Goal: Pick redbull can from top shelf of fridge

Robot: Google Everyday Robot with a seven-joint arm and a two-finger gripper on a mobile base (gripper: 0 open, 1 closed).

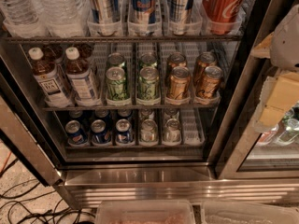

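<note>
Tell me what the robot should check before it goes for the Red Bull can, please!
1. Is the redbull can upright on the top shelf: ok.
2. Is there only one target: not ok, a second checked can stands further left.
3. Are the neighbours apart: ok, the blue can and the Coca-Cola can sit in their own trays on either side.
4. Is the tool lined up with the can: not ok, it is at the picture's right edge, lower in view than the top shelf, by the frame of the fridge.
5. Is the tool empty: ok, it is wide open.
6. Is the can's lid in view: not ok, the picture cuts it off.
</note>
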